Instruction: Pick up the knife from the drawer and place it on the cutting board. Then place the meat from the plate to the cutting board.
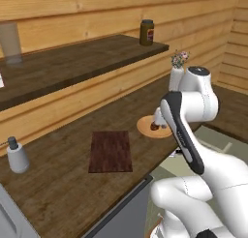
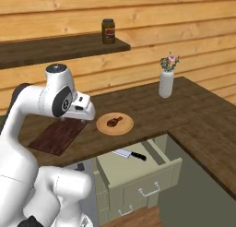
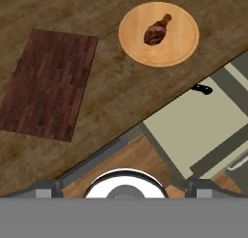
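Silver-bladed knife (image 2: 129, 154) lies in the pulled-out drawer (image 2: 152, 168), below and right of the released tool (image 2: 85, 120), which hovers between cutting board (image 2: 57, 136) and plate (image 2: 115, 124); bare surface (image 2: 147, 110) surrounds both.

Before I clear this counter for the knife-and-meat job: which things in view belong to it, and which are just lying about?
For the job:
- knife, lying in the open drawer
- cutting board, bare
- meat on the plate

Just lying about:
- vase of flowers on the counter
- jar on the shelf
- white bottle
- glass on the shelf
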